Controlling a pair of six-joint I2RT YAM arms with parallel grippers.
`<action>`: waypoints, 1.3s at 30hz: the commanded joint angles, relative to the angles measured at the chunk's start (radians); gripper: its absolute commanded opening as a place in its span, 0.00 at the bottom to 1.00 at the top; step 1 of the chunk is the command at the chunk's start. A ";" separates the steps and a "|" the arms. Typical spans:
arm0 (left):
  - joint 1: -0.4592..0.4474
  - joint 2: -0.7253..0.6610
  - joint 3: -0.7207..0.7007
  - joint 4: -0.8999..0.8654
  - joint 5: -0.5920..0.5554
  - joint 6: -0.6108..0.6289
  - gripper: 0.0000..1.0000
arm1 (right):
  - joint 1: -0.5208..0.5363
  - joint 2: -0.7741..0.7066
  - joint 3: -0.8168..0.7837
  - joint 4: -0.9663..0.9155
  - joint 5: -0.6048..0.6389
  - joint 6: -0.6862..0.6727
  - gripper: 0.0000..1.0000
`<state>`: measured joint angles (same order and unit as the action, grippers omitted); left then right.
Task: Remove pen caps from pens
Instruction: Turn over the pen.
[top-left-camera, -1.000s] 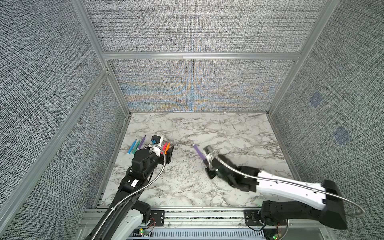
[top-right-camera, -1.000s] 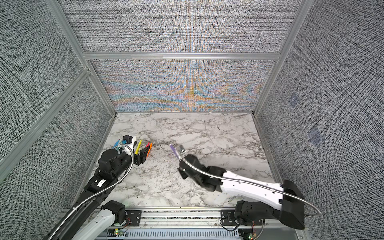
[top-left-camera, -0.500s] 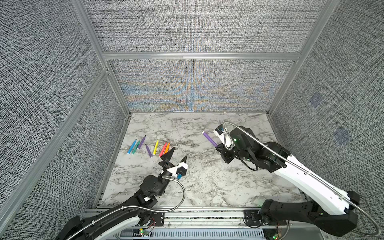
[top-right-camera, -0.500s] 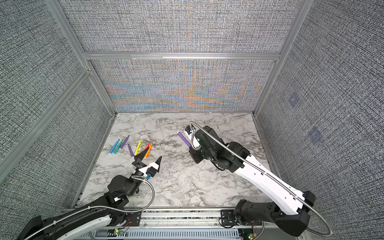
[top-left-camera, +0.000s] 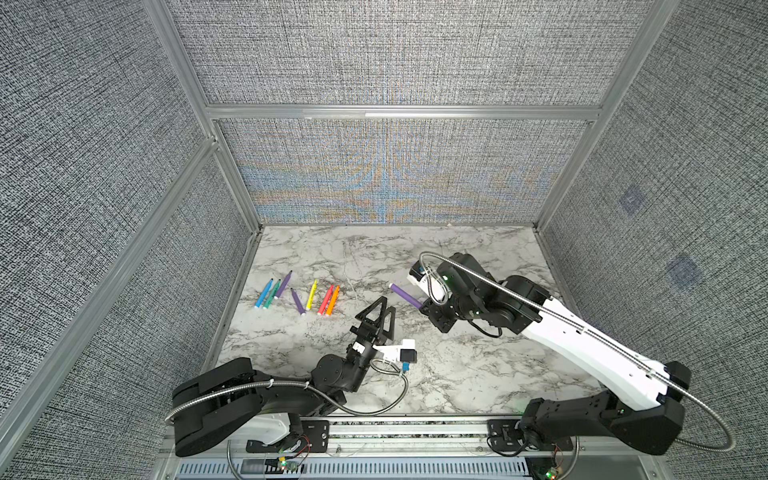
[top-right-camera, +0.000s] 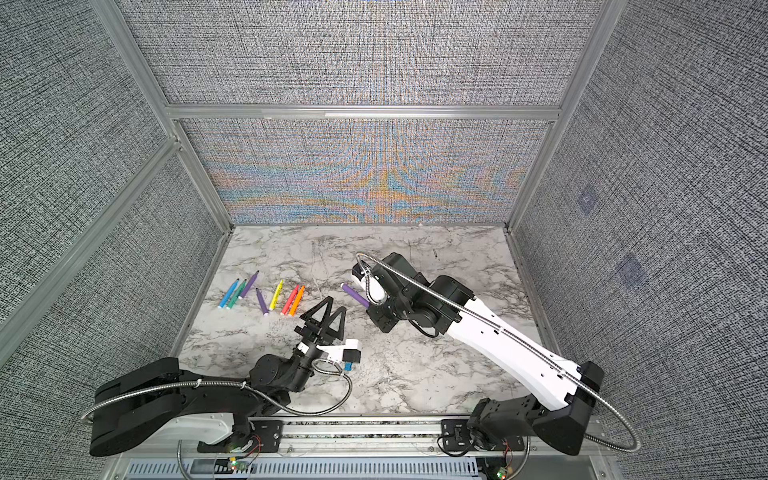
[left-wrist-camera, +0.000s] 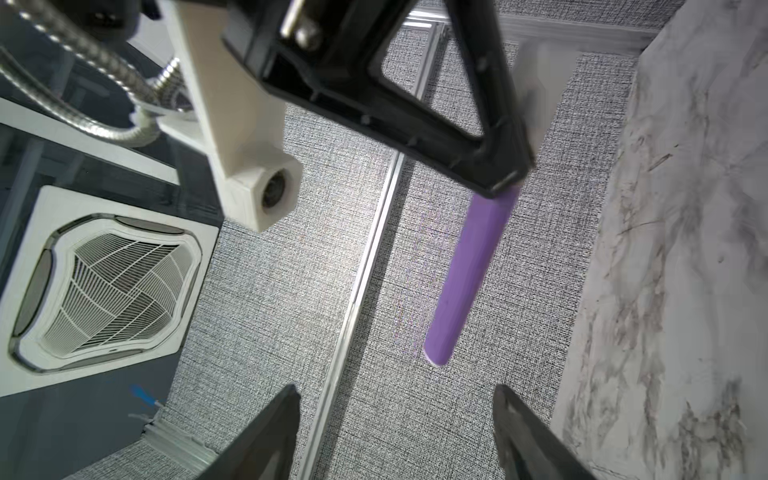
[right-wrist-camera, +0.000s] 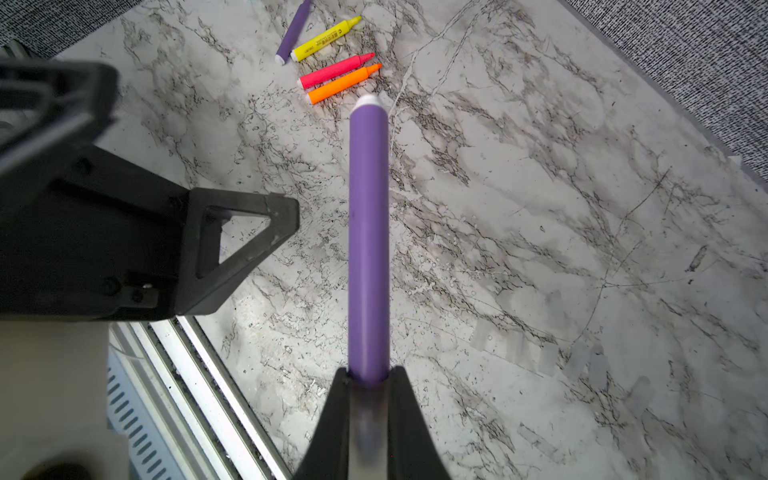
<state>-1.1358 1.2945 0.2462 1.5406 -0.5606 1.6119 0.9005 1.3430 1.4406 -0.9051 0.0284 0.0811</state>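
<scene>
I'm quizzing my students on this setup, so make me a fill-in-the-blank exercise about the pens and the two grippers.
1. The right gripper has its jaws shut on a pen whose barrel is ____.
2. The left gripper has its jaws ____, holding nothing.
3. The number of loose pens lying on the marble table is ____.
Missing words: purple; open; seven.

Grey woven walls, marble tabletop
</scene>
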 joint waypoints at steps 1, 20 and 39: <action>-0.001 0.005 0.015 0.087 0.006 0.030 0.74 | 0.000 -0.005 -0.002 0.005 -0.040 -0.019 0.00; 0.004 0.090 0.083 0.087 -0.016 0.032 0.21 | 0.084 -0.034 0.019 -0.038 -0.055 -0.029 0.00; 0.140 -0.332 0.073 -0.707 0.308 -0.864 0.00 | 0.089 -0.338 -0.019 0.194 0.053 -0.060 0.46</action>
<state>-1.0557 1.0660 0.3035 1.1862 -0.4557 1.1233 0.9886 1.0538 1.4563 -0.8341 0.0608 0.0525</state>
